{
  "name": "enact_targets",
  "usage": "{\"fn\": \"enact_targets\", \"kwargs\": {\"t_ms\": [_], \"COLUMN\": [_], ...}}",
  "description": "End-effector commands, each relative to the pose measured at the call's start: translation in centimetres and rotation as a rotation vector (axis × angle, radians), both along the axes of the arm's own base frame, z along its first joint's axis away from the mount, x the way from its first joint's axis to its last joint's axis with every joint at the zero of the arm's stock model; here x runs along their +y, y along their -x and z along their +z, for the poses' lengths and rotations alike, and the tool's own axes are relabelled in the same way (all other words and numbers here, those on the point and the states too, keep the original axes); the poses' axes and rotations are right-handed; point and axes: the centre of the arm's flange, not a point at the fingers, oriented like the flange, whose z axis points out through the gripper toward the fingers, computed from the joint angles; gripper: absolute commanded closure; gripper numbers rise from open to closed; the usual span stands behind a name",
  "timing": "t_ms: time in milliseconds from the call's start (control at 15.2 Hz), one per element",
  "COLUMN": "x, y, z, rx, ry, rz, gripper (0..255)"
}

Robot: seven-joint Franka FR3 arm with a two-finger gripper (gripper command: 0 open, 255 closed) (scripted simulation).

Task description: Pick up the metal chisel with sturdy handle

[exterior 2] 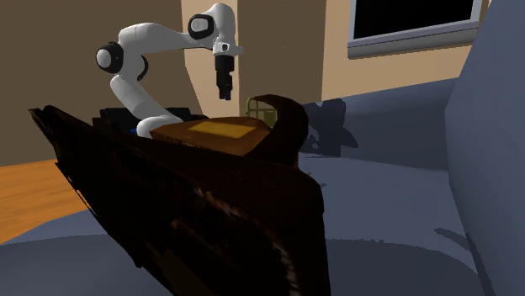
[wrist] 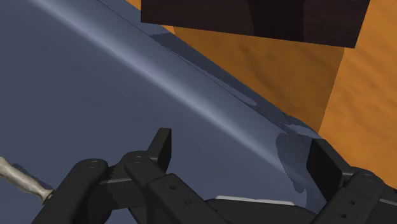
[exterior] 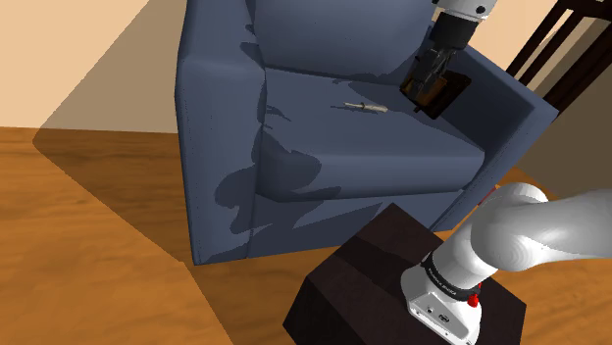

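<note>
One grey chisel (exterior: 368,106) is lying on the seat cushion of the blue armchair (exterior: 221,147), and nothing is lifting it yet, so I am judging the task to be sitting near its start. The black gripper (exterior: 420,86) is hanging over the seat with its fingers (wrist: 162,146) standing wide apart, clasping nothing. In the shoulder view the chisel is resting at about eight o'clock from the gripper, near but not touching. What is remaining, I am reckoning, is the shift across to the tool, the descent, the closing and the lift. Counting: one chisel, one armchair, one white arm (exterior 2: 156,35), one gripper with two fingers, one dark stand (exterior: 363,284), and one dark brown object (exterior: 451,93) sitting on the seat just beside the gripper at four o'clock, possibly a box, though I am not making it out well.
</note>
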Motion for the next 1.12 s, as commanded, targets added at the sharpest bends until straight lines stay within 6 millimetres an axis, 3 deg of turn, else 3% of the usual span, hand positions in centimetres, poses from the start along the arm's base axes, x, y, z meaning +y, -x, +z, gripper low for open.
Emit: {"fn": "enact_targets", "kwargs": {"t_ms": [0,1056], "x": [0.0,-16.5], "y": [0.0,-10.5], "z": [0.0,-8.0], "rx": [0.0,0.032], "ry": [0.0,0.004], "rz": [0.0,0.303], "gripper": [0,0]}}
